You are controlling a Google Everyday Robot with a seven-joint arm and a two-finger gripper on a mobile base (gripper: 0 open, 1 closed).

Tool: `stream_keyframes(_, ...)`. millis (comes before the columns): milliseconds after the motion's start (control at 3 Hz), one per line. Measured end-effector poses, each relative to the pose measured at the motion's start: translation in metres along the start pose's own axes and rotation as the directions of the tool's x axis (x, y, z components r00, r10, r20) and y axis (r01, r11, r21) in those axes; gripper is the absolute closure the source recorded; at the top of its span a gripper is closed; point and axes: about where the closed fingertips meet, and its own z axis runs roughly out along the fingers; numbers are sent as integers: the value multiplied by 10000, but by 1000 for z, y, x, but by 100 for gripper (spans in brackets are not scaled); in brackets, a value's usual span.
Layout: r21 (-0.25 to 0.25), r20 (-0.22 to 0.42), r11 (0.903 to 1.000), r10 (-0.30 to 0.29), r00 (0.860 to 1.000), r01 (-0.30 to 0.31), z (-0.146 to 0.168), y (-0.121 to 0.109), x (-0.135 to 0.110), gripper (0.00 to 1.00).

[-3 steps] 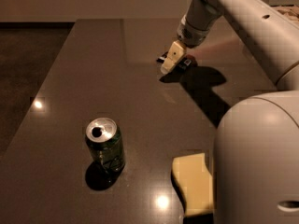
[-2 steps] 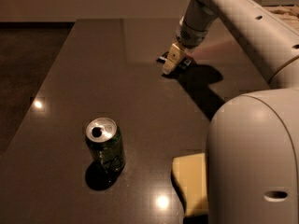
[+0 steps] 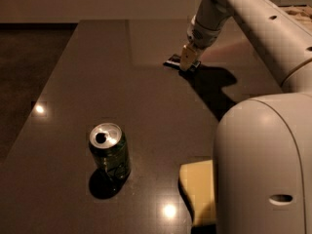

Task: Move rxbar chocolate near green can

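Note:
The green can (image 3: 110, 152) stands upright at the front left of the dark table (image 3: 97, 77), its silver top with the opening facing up. The rxbar chocolate (image 3: 173, 61) lies flat at the far middle of the table; both its dark ends show, only the middle is hidden behind the gripper. My gripper (image 3: 189, 58) is down at the bar, its pale fingertips right at the bar's middle. The bar is far from the can.
A pale yellow sponge (image 3: 199, 191) lies at the front of the table, right of the can, partly hidden by my white arm housing (image 3: 263, 165). The arm's shadow falls on the table right of the bar. The table's left edge runs diagonally.
The gripper has shifted slightly right at the bar. The arm housing covers more of the right foreground. The can and sponge have not moved.

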Motion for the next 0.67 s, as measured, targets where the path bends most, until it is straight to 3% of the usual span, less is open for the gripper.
stream_keyframes(333, 33, 410, 9994, -358, 9985, 357, -23, 8, 0, 87)
stream_keyframes(667, 14, 876, 9937, -1115, 9899, 1118, -54, 30, 3, 100)
